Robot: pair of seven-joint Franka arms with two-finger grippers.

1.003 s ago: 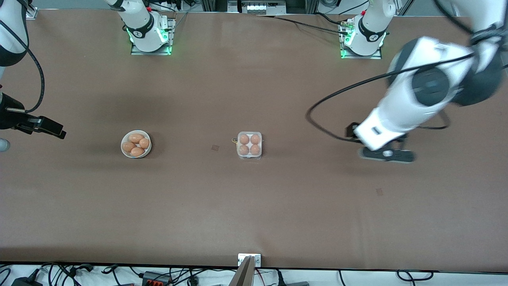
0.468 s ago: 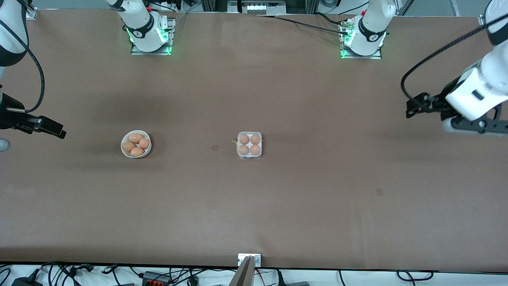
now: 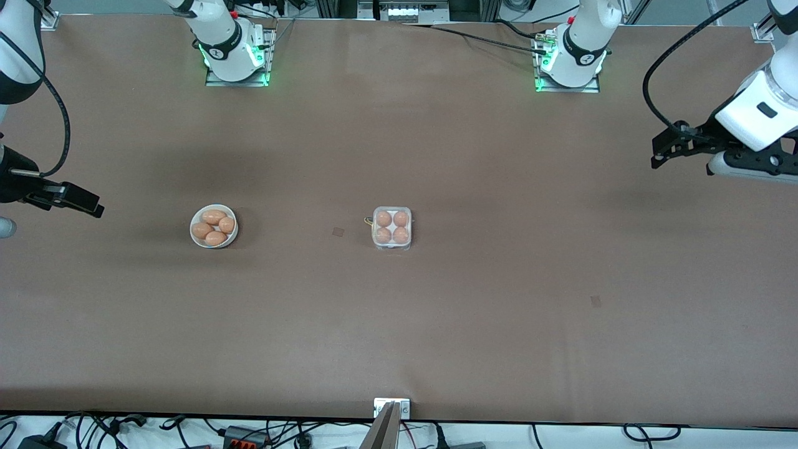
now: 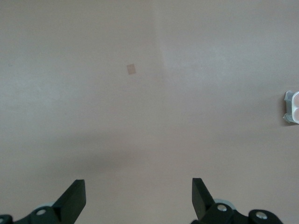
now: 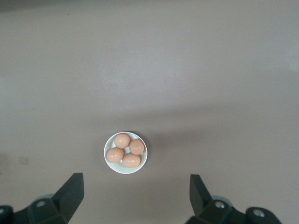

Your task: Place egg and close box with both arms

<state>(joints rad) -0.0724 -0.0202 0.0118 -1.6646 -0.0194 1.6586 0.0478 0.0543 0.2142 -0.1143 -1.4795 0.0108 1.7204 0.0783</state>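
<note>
Counter [image 3: 499,312] is lying brown and mostly bare in the front view, the box [image 3: 391,228] sitting mid-counter with four eggs, the bowl [image 3: 214,226] toward the right arm's end. Left gripper [image 3: 670,148] and right gripper [image 3: 78,201] are hanging over opposite edges.

Left wrist view: jaws are gaping wide, empty, the box [image 4: 292,107] peeking in at the edge.

Right wrist view: jaws are gaping wide, empty, the bowl [image 5: 125,153] lying ahead of them.

The box [image 4: 291,107] is cut by the edge in the left wrist view; only one side of it shows there.
</note>
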